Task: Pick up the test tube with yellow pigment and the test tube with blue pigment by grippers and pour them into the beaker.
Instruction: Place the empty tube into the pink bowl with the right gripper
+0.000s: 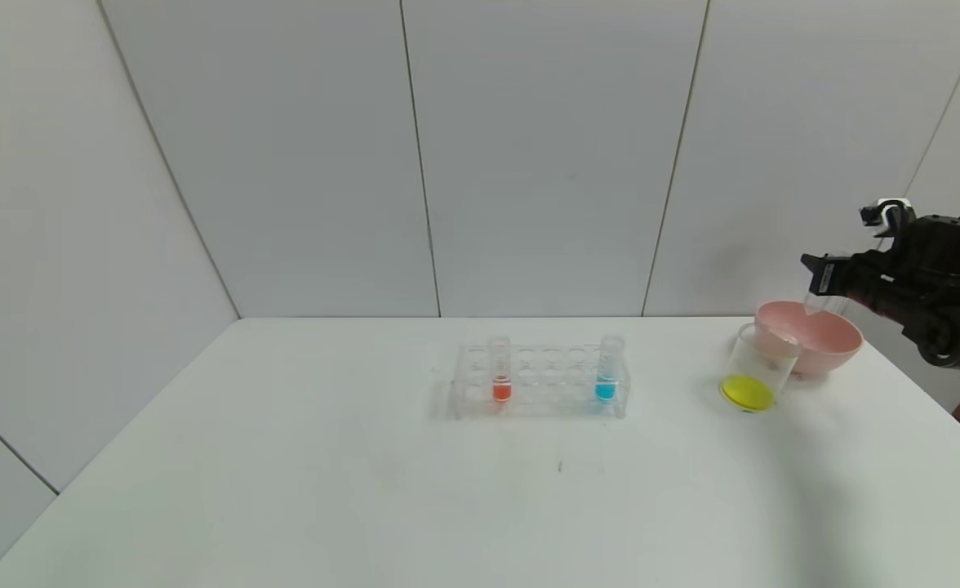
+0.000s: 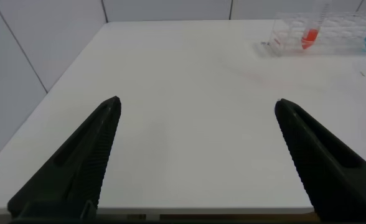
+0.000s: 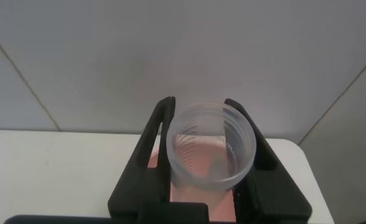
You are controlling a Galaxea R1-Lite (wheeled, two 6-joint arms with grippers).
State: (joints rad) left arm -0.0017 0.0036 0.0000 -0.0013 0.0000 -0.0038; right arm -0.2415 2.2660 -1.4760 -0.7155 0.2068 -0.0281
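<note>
An emptied clear test tube (image 3: 211, 146), the test tube with yellow pigment, sits clamped between the fingers (image 3: 149, 158) of the right end effector (image 1: 824, 287), held above the pink bowl (image 1: 815, 335) at the far right of the white worktop (image 1: 366, 490). In the right wrist view its open mouth faces the camera and the bowl's pink shows through its wall. Just in front of the bowl, touching or nearly so, stands the beaker (image 1: 759, 367), a clear cup with a pool of bright yellow liquid across its bottom. Well apart to the left, near the middle of the worktop, the clear many-holed rack (image 1: 541, 380) holds the test tube with blue pigment (image 1: 608, 369) upright at its right end, and a tube with orange-red liquid (image 1: 500, 371) upright toward its left end. The left end effector (image 2: 195, 155) hangs low over the worktop's near left part, its two black fingers spread wide with nothing between them; the rack shows far off beyond it.
</note>
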